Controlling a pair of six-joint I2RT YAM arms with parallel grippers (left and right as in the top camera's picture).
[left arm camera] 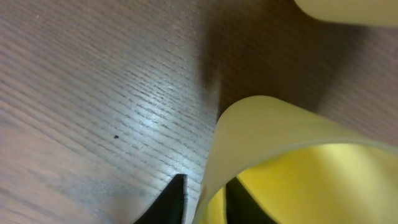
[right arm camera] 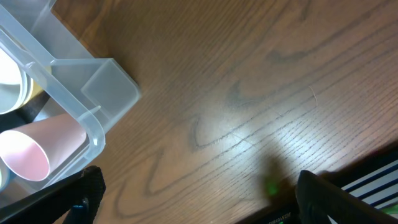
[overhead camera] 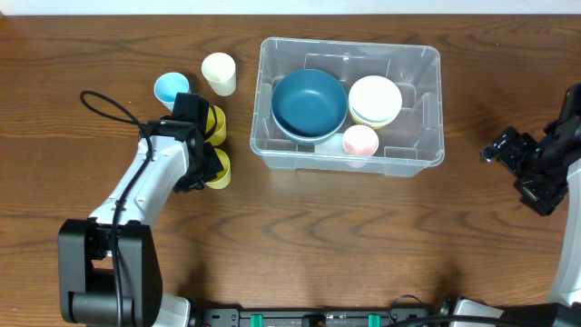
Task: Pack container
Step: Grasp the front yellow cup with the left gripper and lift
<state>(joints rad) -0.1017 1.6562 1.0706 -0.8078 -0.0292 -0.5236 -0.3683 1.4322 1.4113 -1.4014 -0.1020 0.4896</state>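
The clear plastic container (overhead camera: 422,109) stands at the middle back. It holds a blue bowl (overhead camera: 309,102), stacked white bowls (overhead camera: 375,98) and a pink cup (overhead camera: 360,141). My left gripper (overhead camera: 207,168) is shut on the rim wall of a yellow cup (overhead camera: 220,169), one finger inside and one outside, as the left wrist view (left arm camera: 205,202) shows on that cup (left arm camera: 292,155). A second yellow cup (overhead camera: 216,124) lies just beyond it. My right gripper (overhead camera: 526,173) is open and empty to the right of the container; its wrist view (right arm camera: 208,205) shows the container's corner (right arm camera: 93,93) and the pink cup (right arm camera: 31,152).
A light blue cup (overhead camera: 171,88) and a cream cup (overhead camera: 219,73) stand left of the container, behind the yellow cups. The second yellow cup (left arm camera: 348,9) shows at the top edge of the left wrist view.
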